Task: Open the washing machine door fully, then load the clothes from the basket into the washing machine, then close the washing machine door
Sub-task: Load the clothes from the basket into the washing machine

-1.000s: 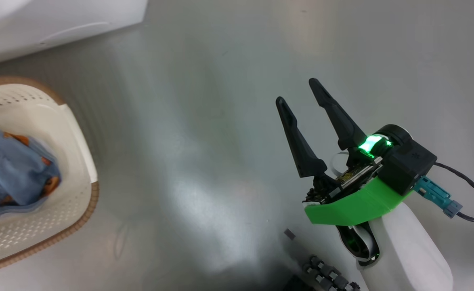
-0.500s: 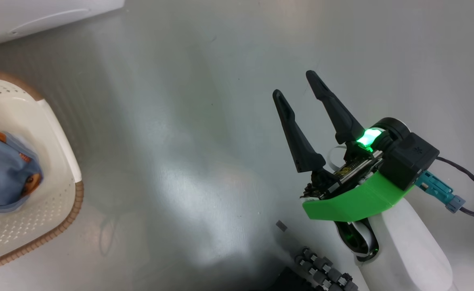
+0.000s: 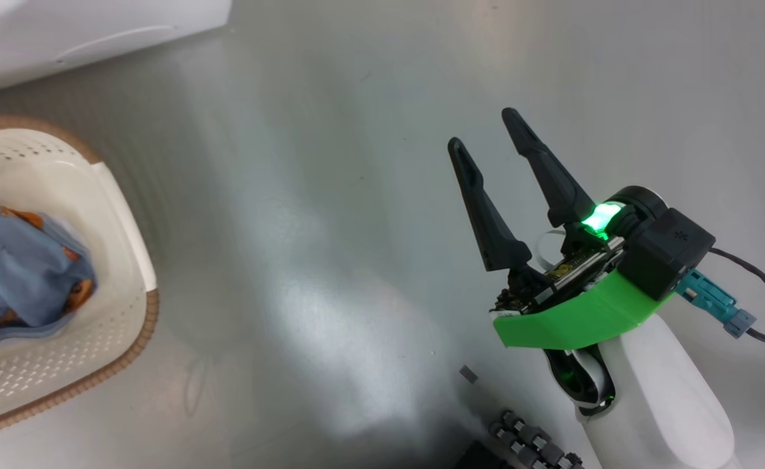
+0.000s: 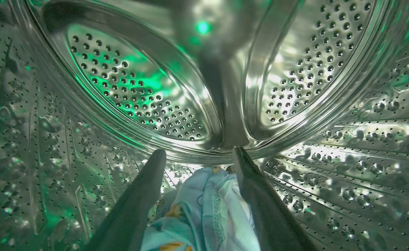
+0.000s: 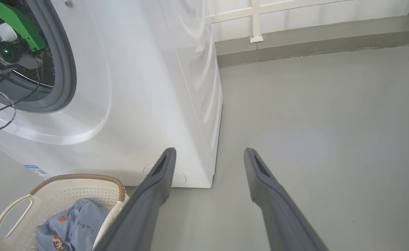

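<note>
The glossy grey floor (image 3: 330,195) carries the washing machine (image 5: 148,87), the basket (image 3: 116,296) just before it, and a small dark scrap (image 3: 468,374).

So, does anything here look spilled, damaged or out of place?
Nothing stands out. The cream-white perforated plastic basket stands upright with light blue printed clothes inside, and the white washing machine looks undamaged. Only a small grey scrap lies on the floor.

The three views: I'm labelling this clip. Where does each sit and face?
Head view: on the head, facing down at the floor and the basket of clothes; open right gripper and pale forearm show.
Left wrist view: inside the steel drum, facing its back wall; open left gripper straddles a garment.
Right wrist view: facing the washing machine and floor along its own spread fingers.
Shared: head and right wrist both show the basket.
</note>
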Robot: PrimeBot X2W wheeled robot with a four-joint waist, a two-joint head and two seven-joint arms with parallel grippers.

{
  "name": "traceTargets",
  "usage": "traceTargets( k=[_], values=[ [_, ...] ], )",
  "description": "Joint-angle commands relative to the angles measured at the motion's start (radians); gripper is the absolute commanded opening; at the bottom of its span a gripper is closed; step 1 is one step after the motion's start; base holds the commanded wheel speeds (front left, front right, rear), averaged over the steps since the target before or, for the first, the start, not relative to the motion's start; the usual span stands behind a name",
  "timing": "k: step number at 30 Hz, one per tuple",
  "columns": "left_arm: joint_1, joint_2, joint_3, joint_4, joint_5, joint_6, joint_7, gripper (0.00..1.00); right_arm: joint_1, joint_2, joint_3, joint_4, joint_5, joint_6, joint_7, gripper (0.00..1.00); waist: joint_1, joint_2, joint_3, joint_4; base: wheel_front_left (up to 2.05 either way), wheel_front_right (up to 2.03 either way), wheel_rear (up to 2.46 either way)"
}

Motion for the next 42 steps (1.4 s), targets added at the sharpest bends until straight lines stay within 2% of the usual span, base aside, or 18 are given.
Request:
traceTargets(
  k=[1, 10, 14, 19, 20, 24, 30, 31, 37, 42],
  values=[
    [0.022, 0.037, 0.005, -0.017, -0.006, -0.006, -0.01, 1.0, 0.029, 0.003, 0.012, -0.018, -0.011, 0.002, -0.005, 1.0, 0.0, 0.0, -0.016, 0.015, 0.0, 0.0, 0.0],
    [0.239, 0.024, 0.044, -0.067, -0.08, -0.012, -0.103, 1.0, 0.061, 0.003, -0.021, -0.002, -0.044, 0.002, -0.005, 1.0, 0.0, 0.0, -0.103, 0.06, 0.0, 0.0, 0.0],
    [0.382, 0.02, 0.07, -0.153, -0.115, 0.014, -0.139, 1.0, 0.085, 0.003, -0.042, 0.005, -0.063, 0.002, -0.005, 1.0, 0.0, 0.0, -0.147, 0.09, 0.0, 0.0, 0.0],
    [0.599, 0.002, 0.106, -0.339, -0.151, 0.075, -0.173, 1.0, 0.116, 0.003, -0.071, 0.015, -0.109, 0.002, -0.005, 1.0, 0.0, 0.0, -0.208, 0.136, 0.0, 0.0, 0.0],
    [0.599, 0.002, 0.106, -0.339, -0.151, 0.075, -0.173, 1.0, 0.116, 0.003, -0.071, 0.015, -0.109, 0.002, -0.005, 1.0, 0.0, 0.0, -0.208, 0.136, 0.0, 0.0, 0.0],
    [0.799, -0.009, 0.128, -0.519, -0.176, 0.125, -0.181, 1.0, 0.144, 0.003, -0.084, 0.03, -0.142, 0.002, -0.005, 1.0, 0.0, 0.0, -0.263, 0.172, 0.0, 0.0, 0.0],
    [1.081, -0.022, 0.142, -0.767, -0.166, 0.233, -0.187, 1.0, 0.184, 0.003, -0.104, 0.049, -0.177, 0.002, -0.005, 1.0, 0.0, 0.0, -0.35, 0.222, 0.0, 0.0, 0.0],
    [1.171, -0.025, 0.149, -0.833, -0.159, 0.269, -0.189, 1.0, 0.198, 0.003, -0.11, 0.055, -0.187, 0.002, -0.005, 1.0, 0.0, 0.0, -0.383, 0.235, 0.0, 0.0, 0.0],
    [1.406, -0.047, 0.151, -0.98, -0.14, 0.348, -0.192, 1.0, 0.248, 0.003, -0.13, 0.076, -0.216, 0.002, -0.005, 1.0, 0.0, 0.0, -0.487, 0.273, 0.0, 0.0, 0.0],
    [1.535, -0.082, 0.122, -1.054, -0.127, 0.378, -0.194, 1.0, 0.291, 0.003, -0.156, 0.079, -0.228, 0.002, -0.005, 1.0, 0.0, 0.0, -0.56, 0.305, 0.0, 0.0, 0.0]
  ],
)
